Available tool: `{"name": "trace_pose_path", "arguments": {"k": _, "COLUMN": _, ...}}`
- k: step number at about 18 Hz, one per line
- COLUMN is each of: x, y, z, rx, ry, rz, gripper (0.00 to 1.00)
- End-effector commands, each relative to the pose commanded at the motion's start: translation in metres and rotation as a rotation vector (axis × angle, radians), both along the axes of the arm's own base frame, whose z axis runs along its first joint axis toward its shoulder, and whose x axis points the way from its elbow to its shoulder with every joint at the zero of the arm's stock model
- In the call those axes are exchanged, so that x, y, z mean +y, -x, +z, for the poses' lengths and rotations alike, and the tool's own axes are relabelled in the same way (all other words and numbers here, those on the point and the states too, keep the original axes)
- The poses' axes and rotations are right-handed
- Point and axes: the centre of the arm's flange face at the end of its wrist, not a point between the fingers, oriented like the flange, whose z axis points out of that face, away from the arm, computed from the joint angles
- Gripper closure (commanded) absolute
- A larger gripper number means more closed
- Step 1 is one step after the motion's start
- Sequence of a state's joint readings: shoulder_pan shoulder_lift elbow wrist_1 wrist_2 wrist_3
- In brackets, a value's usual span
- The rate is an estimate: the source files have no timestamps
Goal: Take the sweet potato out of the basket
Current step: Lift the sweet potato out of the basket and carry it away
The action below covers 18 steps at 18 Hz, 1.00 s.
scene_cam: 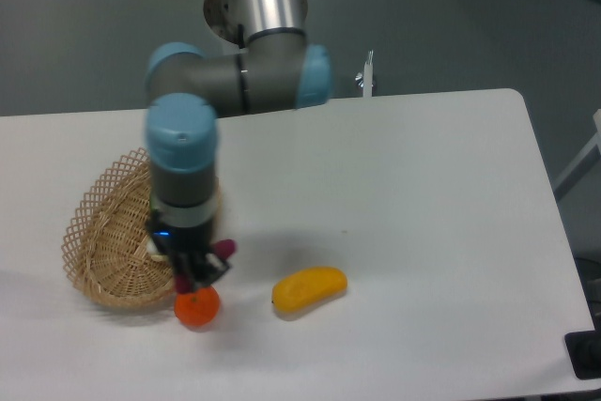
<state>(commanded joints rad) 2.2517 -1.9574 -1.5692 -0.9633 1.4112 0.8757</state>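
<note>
While the arm reaches down over the left part of the white bench (423,185), its pincer (197,274) hangs just past the right rim of the basket (103,241), above the orange (196,307). The dark fingers (185,272) are pinched on the sweet potato (223,249), of which both magenta ends show, one sticking out to the right of the pincer and one at its lower left; the middle is hidden behind the fingers and the wrist. The sweet potato seems to be clear of the basket, though the wrist covers the basket's right edge, so that cannot be fixed exactly.

The basket lies near the left edge of the bench, tipped so that its woven inside faces the camera. A pale bit of something shows at its right side beside the wrist, too hidden to name. The orange sits on the bench just off the basket's lower right rim, right under the fingertips but well below them. The yellow fruit (310,289) lies to the right of the orange, apart from it, with its long side roughly along the front edge of the bench.

To the right of the yellow fruit the bench runs bare as far as its rounded far-right corner, and the stretch behind the arm up to the back edge is likewise open.
</note>
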Motion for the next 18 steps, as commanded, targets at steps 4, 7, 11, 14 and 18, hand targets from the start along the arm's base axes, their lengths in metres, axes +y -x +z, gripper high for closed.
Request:
{"name": "trace_pose_path", "arguments": {"k": 4, "x": -0.03, "y": 0.051, "z": 0.002, "rx": 0.009, "ry": 0.002, "rz": 0.064, "gripper": 0.88}}
{"name": "trace_pose_path", "arguments": {"k": 7, "x": -0.049, "y": 0.079, "z": 0.001, "rx": 0.012, "ry": 0.013, "rz": 0.077, "gripper": 0.88}}
{"name": "trace_pose_path", "arguments": {"k": 11, "x": -0.081, "y": 0.121, "z": 0.002, "rx": 0.077, "ry": 0.068, "rz": 0.067, "gripper": 0.88}}
{"name": "trace_pose_path", "arguments": {"k": 14, "x": -0.101, "y": 0.147, "z": 0.003, "rx": 0.102, "ry": 0.079, "rz": 0.035, "gripper": 0.88}}
{"name": "trace_pose_path", "arguments": {"k": 18, "x": -0.125, "y": 0.173, "z": 0.003, "rx": 0.119, "ry": 0.095, "rz": -0.007, "gripper": 0.88}}
